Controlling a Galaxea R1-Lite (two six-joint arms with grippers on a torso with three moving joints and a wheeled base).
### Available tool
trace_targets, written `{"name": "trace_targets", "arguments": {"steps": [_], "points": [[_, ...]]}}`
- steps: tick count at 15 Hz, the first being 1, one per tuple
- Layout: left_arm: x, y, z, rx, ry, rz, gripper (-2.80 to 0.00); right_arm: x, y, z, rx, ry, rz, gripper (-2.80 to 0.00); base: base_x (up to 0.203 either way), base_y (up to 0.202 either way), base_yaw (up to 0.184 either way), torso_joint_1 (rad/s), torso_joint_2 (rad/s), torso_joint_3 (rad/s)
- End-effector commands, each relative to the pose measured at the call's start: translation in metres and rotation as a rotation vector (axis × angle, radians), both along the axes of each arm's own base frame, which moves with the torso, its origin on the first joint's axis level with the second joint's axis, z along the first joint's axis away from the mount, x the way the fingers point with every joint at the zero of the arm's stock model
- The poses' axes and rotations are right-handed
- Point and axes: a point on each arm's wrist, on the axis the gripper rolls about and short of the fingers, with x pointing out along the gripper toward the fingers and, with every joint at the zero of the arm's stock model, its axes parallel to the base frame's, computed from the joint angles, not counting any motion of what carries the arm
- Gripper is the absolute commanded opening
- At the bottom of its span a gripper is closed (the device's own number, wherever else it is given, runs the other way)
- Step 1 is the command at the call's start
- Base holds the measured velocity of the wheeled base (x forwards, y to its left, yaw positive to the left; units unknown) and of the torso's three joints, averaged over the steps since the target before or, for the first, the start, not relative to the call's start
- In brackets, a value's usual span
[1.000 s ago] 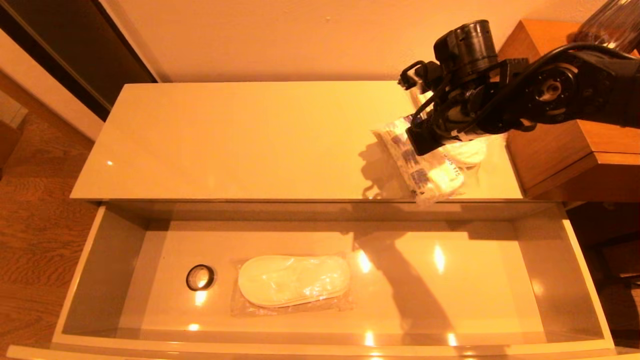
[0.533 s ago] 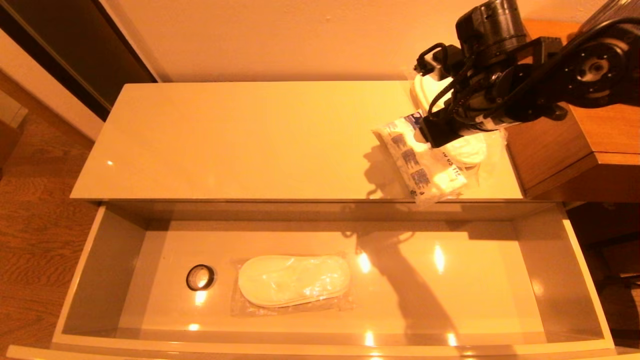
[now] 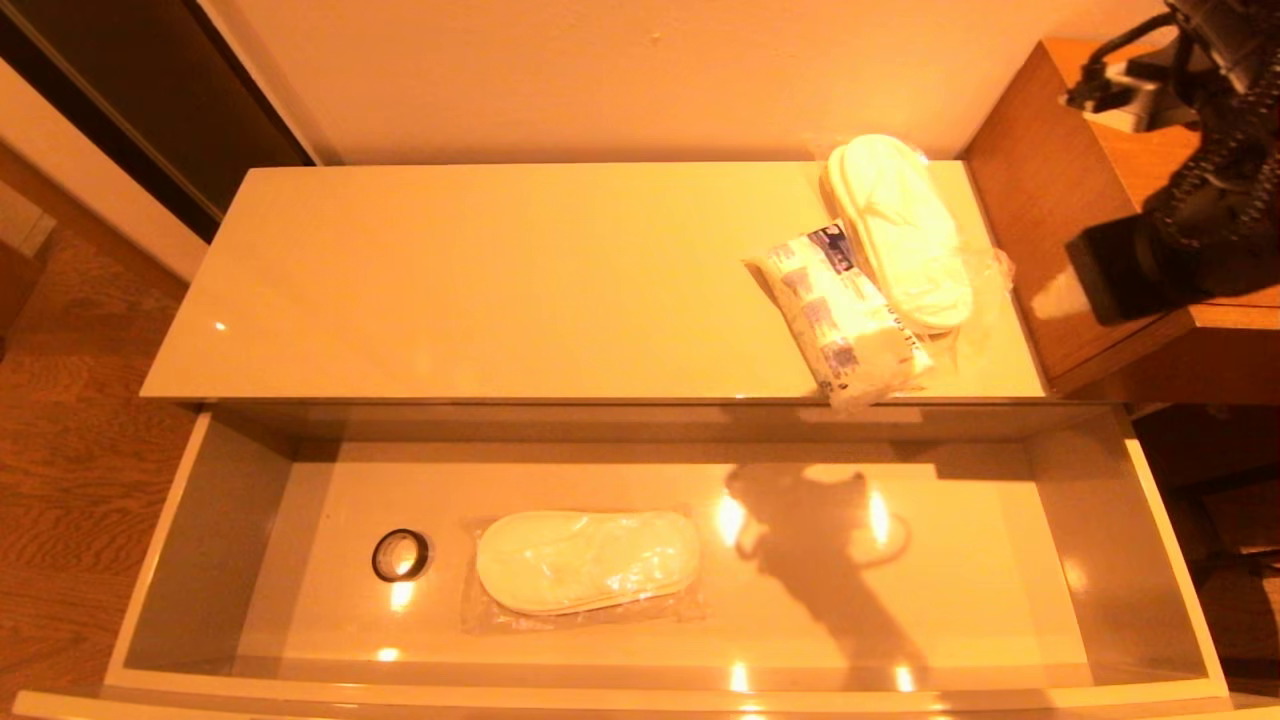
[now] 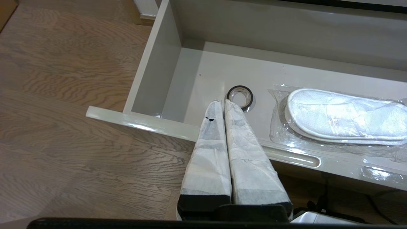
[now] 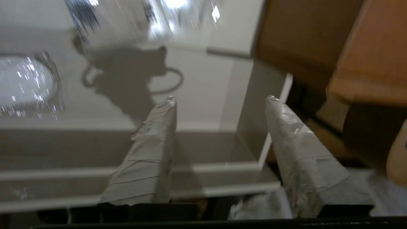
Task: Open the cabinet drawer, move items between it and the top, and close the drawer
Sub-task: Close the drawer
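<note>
The cabinet drawer (image 3: 160, 560) stands pulled wide open below the top (image 3: 500, 280). Inside it lie a black tape ring (image 3: 401, 555) and bagged white slippers (image 3: 588, 560). On the top's right end rest a white packet with blue print (image 3: 840, 320) and another bag of slippers (image 3: 900, 230). My right arm (image 3: 1210, 190) hangs over the brown cabinet, away from them. Its gripper (image 5: 219, 98) is open and empty, above the drawer's right end (image 5: 251, 111). My left gripper (image 4: 221, 101) is shut and empty, in front of the drawer's front rim (image 4: 143, 122), pointing at the tape ring (image 4: 240, 96).
A taller brown wooden cabinet (image 3: 1090, 300) stands against the low cabinet's right end. Wooden floor (image 3: 60, 420) lies to the left and in front of the drawer. A wall runs behind the top.
My right arm has swung up and to the right, off the packet and slippers, to above the brown cabinet. The packet and slippers stayed put. The left gripper has not moved.
</note>
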Motion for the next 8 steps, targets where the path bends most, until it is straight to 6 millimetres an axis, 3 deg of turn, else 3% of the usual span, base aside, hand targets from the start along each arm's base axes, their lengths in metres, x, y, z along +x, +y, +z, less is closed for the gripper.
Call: {"name": "trace_targets", "arguments": {"steps": [1, 8], "points": [[-0.003, -0.001, -0.001, 0.007, -0.037, 0.001, -2.8, -0.033, -0.018, 0.001, 0.035, 0.026, -0.051, -2.8, 0.0, 0.0, 0.0, 0.0, 0.0, 0.0], [-0.003, -0.001, -0.001, 0.007, -0.037, 0.001, -2.8, -0.124, -0.07, -0.028, 0.091, 0.099, -0.101, -2.8, 0.0, 0.0, 0.0, 0.0, 0.0, 0.0]]}}
